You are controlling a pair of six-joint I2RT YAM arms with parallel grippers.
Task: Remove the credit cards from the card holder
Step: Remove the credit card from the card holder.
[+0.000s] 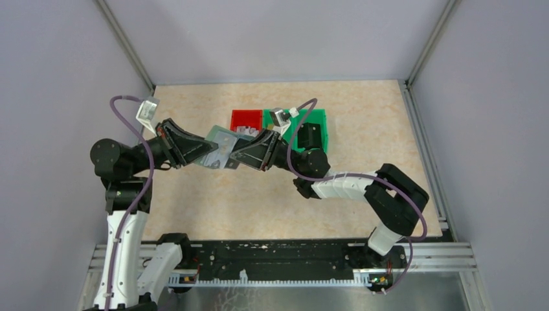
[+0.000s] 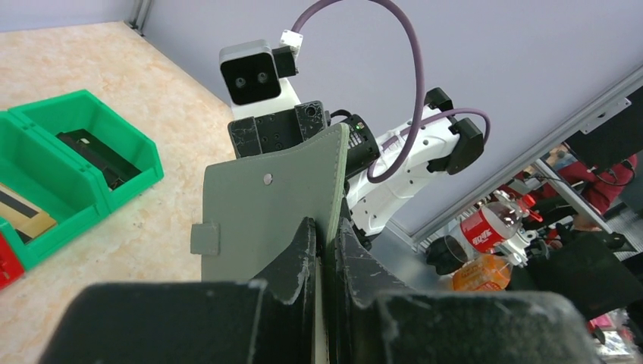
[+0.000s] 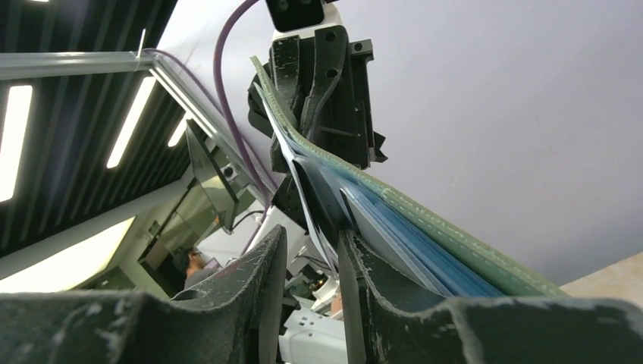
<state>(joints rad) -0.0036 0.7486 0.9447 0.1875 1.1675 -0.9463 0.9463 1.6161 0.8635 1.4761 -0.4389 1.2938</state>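
Note:
The card holder, grey-green outside and pale blue inside, hangs in the air between the two arms. My left gripper is shut on its edge; the left wrist view has its fingers pressed onto the holder's outer face beside the small tab. My right gripper meets the holder from the other side. Its jaws stand open, with a thin pale edge of the holder's inside running down into the gap next to the right finger. A dark object lies in the green bin.
A red bin and a green bin stand side by side behind the grippers. The green bin has two compartments; the nearer one holds a gold and black card. Walls enclose the table on three sides.

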